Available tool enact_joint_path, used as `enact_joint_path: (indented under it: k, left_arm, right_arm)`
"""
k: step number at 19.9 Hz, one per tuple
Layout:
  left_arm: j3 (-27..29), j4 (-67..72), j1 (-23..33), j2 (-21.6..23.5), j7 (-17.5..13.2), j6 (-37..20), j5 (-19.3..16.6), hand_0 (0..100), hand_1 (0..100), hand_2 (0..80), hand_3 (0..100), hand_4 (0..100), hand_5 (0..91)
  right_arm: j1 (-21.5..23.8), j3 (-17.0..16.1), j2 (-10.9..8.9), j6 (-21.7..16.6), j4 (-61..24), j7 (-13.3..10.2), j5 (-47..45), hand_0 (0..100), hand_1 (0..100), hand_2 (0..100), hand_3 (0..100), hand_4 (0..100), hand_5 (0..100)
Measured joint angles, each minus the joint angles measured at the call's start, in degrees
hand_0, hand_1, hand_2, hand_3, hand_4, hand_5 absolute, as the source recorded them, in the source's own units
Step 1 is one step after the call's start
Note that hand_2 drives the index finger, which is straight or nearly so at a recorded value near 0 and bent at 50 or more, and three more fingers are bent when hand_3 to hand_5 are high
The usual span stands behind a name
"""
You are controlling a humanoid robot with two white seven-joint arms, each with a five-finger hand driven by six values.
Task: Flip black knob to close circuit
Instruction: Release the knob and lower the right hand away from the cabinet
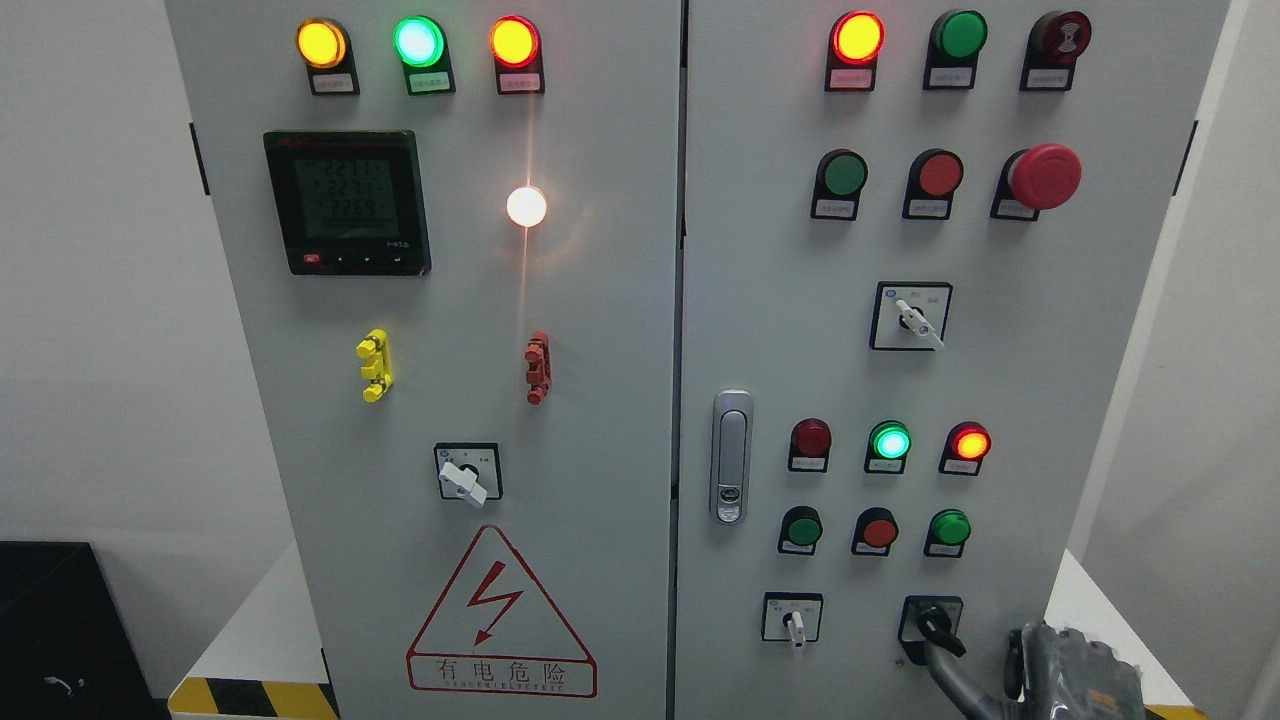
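The black knob (pixel 934 624) sits in a black-framed switch plate at the lower right of the right cabinet door, its handle pointing down to the right. My right hand (pixel 1068 672) enters at the bottom right, largely cut off by the frame edge. One grey finger (pixel 945 672) stretches up and left from it, and its tip rests against the underside of the knob. The hand grasps nothing. My left arm does not show.
A white-handled selector (pixel 794 626) is left of the knob, with a row of red and green buttons (pixel 879 531) above. The door latch (pixel 732 456) stands at the door's left edge. The left door carries a meter (pixel 347 202) and a hazard triangle (pixel 499 620).
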Motion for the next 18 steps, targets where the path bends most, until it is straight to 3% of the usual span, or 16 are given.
enact_joint_path:
  k: [7, 12, 18]
  left_arm:
    - [0.0, 0.0, 0.0, 0.0, 0.0, 0.0, 0.0, 12, 56, 0.0, 0, 0, 0.0]
    - [0.0, 0.0, 0.0, 0.0, 0.0, 0.0, 0.0, 12, 56, 0.0, 0, 0, 0.0]
    - [0.0, 0.0, 0.0, 0.0, 0.0, 0.0, 0.0, 12, 56, 0.0, 0, 0, 0.0]
  right_arm:
    - [0.9, 1.7, 0.01, -0.4, -0.1, -1.2, 0.0, 0, 0, 92, 100, 100, 99]
    - [1.3, 1.4, 0.03, -0.8, -0.2, -0.8, -0.2, 0, 0, 91, 100, 100, 99]
    - [2.6, 1.4, 0.04, -0.9, -1.1, -3.1, -3.4, 0, 1, 88, 100, 97, 97]
